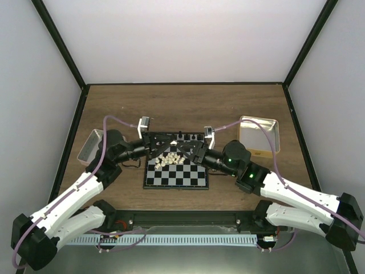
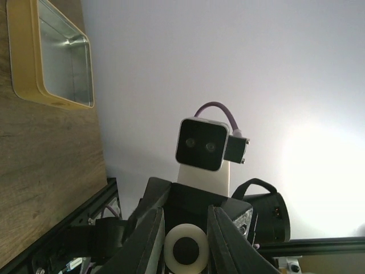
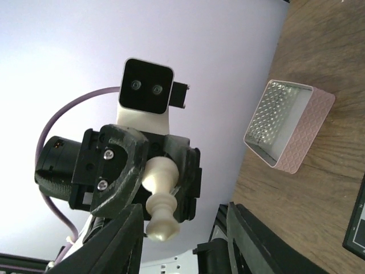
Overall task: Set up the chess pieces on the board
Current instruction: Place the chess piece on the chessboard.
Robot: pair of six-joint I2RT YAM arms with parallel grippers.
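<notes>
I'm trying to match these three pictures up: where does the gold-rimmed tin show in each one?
Top external: gold-rimmed tin, right of the board.
Left wrist: top left corner.
Right wrist: not in it.
Shared landmark: the wooden table.

Chess pieces (image 1: pixel 170 160) heaped on board (image 1: pixel 171 178); tray (image 1: pixel 83 149) left of board, tin (image 1: pixel 258 119) right.

Brown wood-grain table (image 1: pixel 182 103). Carries the board (image 1: pixel 171 178) near its middle, the silver tin tray (image 1: pixel 91 145) toward the left edge and the gold-rimmed square tin (image 1: pixel 259 152) toward the right, both apart from the board, open sides up.
</notes>
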